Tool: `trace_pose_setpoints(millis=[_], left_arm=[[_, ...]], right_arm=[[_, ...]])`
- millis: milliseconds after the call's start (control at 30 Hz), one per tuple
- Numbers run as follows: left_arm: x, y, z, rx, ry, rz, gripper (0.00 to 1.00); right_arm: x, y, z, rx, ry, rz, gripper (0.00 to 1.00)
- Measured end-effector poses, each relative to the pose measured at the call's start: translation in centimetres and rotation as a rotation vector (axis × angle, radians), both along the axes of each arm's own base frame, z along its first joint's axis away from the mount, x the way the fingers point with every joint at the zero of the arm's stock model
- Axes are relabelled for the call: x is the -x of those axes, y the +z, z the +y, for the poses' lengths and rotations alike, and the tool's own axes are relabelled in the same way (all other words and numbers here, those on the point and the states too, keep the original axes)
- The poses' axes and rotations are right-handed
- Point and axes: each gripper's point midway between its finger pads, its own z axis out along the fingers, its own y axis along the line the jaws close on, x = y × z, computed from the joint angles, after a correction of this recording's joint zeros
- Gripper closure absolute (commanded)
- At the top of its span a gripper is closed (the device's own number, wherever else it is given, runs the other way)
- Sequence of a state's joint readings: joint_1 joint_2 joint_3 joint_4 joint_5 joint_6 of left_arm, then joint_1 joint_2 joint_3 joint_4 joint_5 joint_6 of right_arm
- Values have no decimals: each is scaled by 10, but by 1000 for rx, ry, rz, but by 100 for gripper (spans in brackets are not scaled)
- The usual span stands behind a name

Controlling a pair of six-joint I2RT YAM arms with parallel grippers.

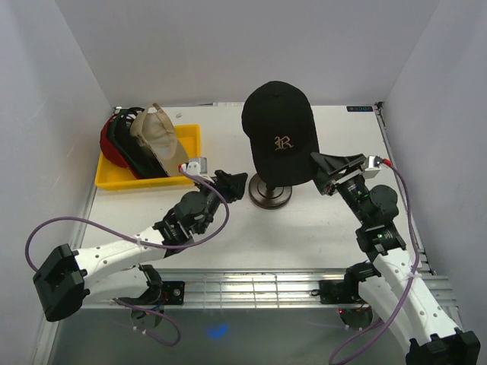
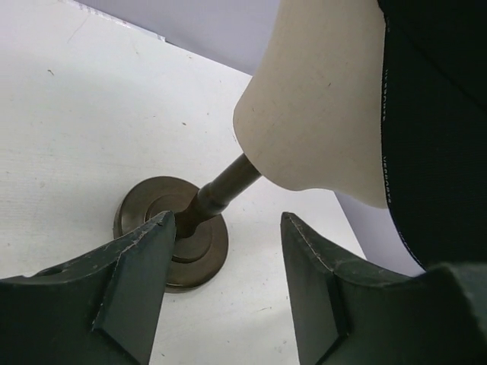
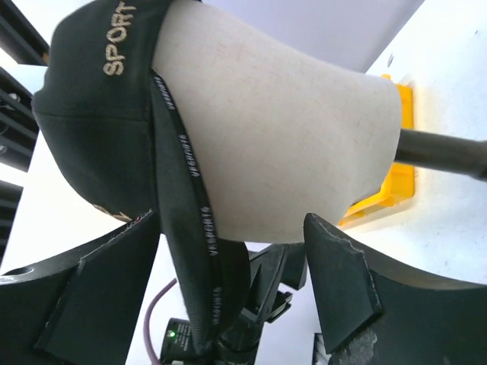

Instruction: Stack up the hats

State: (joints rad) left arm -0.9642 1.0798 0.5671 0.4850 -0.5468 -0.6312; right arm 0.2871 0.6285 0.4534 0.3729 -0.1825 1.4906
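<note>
A black hat with a gold "R" [image 1: 279,133] sits on the beige mannequin head over its dark stand [image 1: 270,194]. My right gripper [image 1: 323,171] is at this hat's right lower edge, open. In the right wrist view the hat's brim hangs in the wide gap of the right gripper [image 3: 232,228], over the head [image 3: 281,137]. My left gripper [image 1: 232,182] is open just left of the stand. Nothing lies between its fingers [image 2: 141,258], and the stand base [image 2: 171,232] is beyond them. A tan hat [image 1: 156,129], a dark hat [image 1: 125,141] and a red hat [image 1: 112,148] lie piled in the tray.
The yellow tray [image 1: 114,179] stands at the back left by the left wall. White walls close the table on three sides. The metal rail with both arm bases [image 1: 251,289] runs along the near edge.
</note>
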Motion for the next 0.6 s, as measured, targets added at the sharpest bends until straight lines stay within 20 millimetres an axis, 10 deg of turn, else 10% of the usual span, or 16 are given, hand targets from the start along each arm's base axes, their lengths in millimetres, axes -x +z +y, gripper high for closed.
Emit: trace_pose_setpoints(millis=[400, 600], left_arm=[[-4, 43, -13, -12, -31, -24, 31], [-8, 44, -20, -40, -37, -15, 31]], right_arm=[[-6, 40, -34, 182, -223, -63, 8], [-37, 6, -49, 290, -322, 45, 13]])
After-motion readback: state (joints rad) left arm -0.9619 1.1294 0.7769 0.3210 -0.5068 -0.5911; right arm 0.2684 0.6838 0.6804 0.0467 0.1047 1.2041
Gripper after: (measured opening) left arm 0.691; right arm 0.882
